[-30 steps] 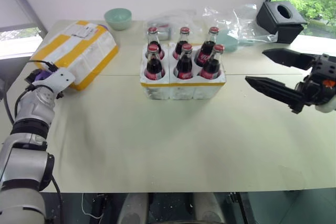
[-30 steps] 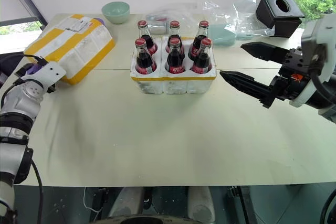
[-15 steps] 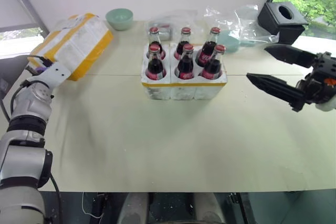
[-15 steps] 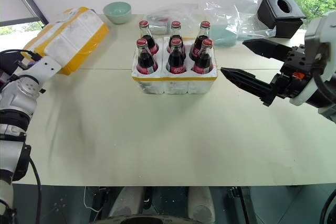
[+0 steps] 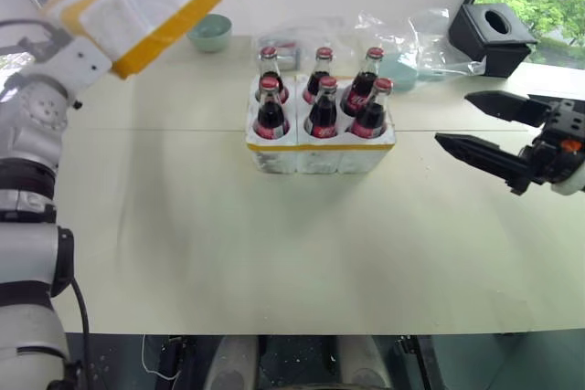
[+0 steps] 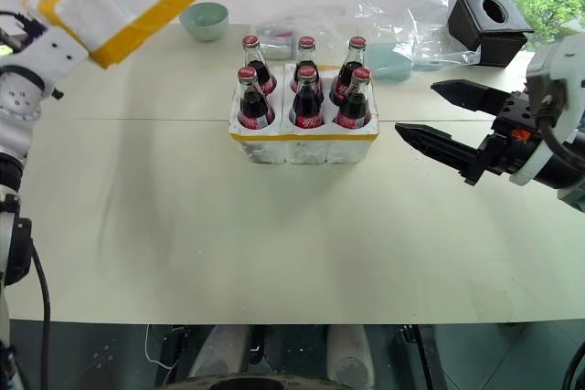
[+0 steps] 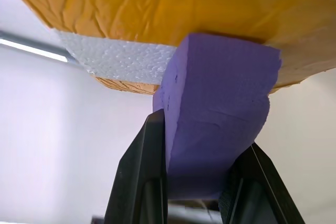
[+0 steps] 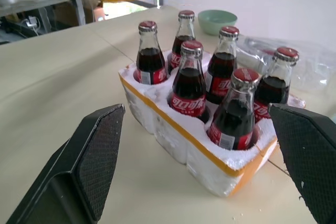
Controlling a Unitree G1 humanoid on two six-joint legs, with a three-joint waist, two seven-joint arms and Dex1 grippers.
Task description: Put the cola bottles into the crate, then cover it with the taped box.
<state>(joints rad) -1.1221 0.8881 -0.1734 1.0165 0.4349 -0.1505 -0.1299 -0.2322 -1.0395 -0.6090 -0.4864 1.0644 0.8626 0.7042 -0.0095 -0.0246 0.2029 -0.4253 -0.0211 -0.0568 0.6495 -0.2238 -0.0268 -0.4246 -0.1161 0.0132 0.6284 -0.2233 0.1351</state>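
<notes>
Six cola bottles (image 5: 322,107) with red caps stand upright in the wells of the crate (image 5: 320,156), a low white foam block with a yellow band, at the middle of the table. The taped box (image 5: 137,2) hangs tilted in the air at the far left, above the table's back corner. My left gripper (image 7: 205,135) is shut on a purple foam block (image 7: 215,119) fixed to the box's yellow-taped side. My right gripper (image 5: 454,118) hovers open to the right of the crate, pointing at it, with nothing between its fingers.
A mint bowl (image 5: 210,32) sits at the back, partly behind the lifted box. Crumpled clear plastic bags (image 5: 411,34) lie behind the crate. A black box with a round hole (image 5: 491,36) stands at the back right.
My left gripper has shut on the purple block and lifted the taped box off the table, up and slightly toward the crate. The right gripper has stayed where it was, open.
</notes>
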